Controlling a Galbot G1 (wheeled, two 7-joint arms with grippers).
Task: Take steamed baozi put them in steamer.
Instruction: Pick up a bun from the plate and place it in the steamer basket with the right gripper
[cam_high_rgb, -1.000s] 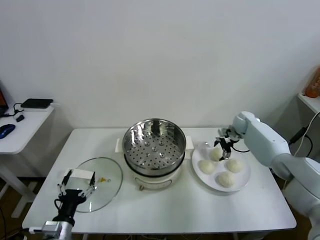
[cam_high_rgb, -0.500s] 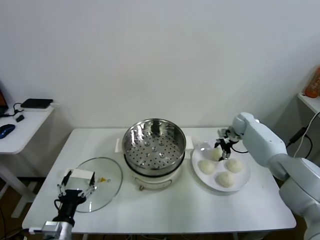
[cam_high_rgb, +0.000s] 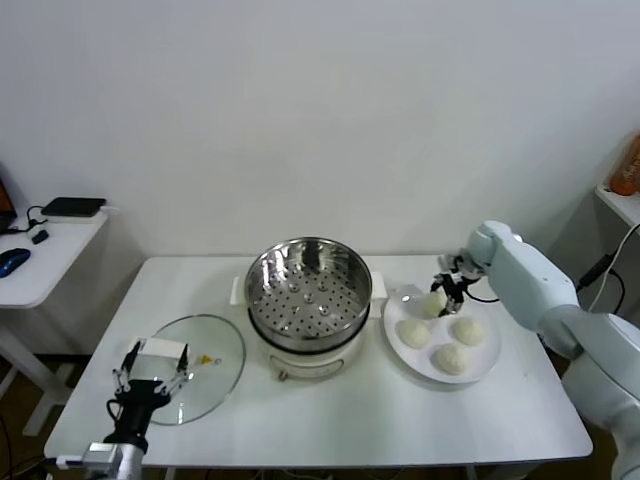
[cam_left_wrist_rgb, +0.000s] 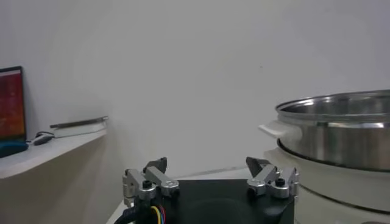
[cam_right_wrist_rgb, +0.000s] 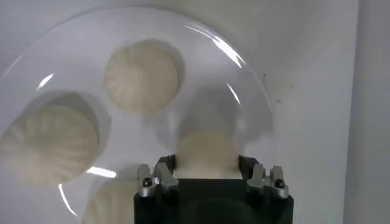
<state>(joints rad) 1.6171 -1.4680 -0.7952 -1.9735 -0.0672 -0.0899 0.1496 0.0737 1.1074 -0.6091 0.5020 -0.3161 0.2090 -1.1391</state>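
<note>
The right end effector (cam_high_rgb: 447, 292) is pinching one bun (cam_high_rgb: 434, 303) on the plate (cam_high_rgb: 487, 361) just beside the steamer (cam_high_rgb: 308, 291). Next, I'd guess: lift clear, carry over the steamer's rim, release. The left end effector (cam_high_rgb: 150, 378), fingers spread, waits near the glass lid (cam_high_rgb: 215, 352).

You are looking at a white table (cam_high_rgb: 330, 420) standing against a plain white wall (cam_high_rgb: 320, 110); beside the table, a side desk (cam_high_rgb: 40, 262) is carrying a black box (cam_high_rgb: 73, 207) and blue mouse (cam_high_rgb: 12, 261).
</note>
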